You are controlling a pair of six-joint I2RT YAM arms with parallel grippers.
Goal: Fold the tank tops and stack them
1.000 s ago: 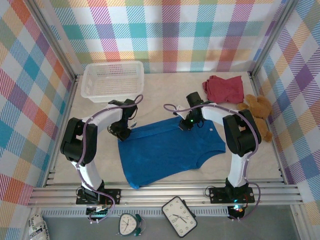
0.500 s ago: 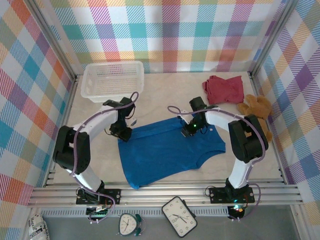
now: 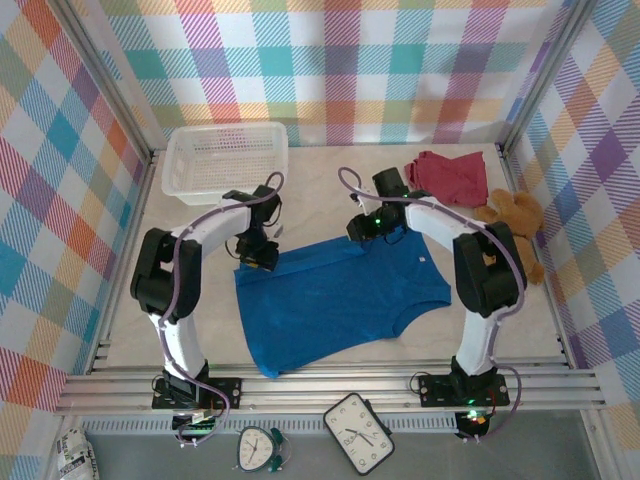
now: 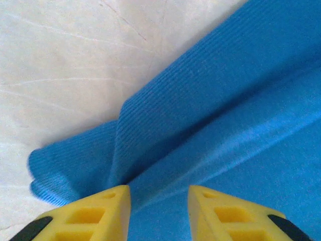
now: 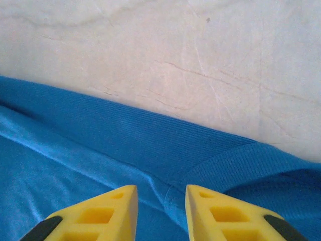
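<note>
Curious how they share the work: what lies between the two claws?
In the top view, the far edge of the blue tank top runs between the left gripper and the right gripper.

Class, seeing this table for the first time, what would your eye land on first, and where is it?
The bright blue tank top spread flat in the middle of the table stands out first, with the left gripper and right gripper open over its folded far edge. Next come the crumpled red tank top and brown teddy bear in the far right corner, and the white basket far left.
</note>
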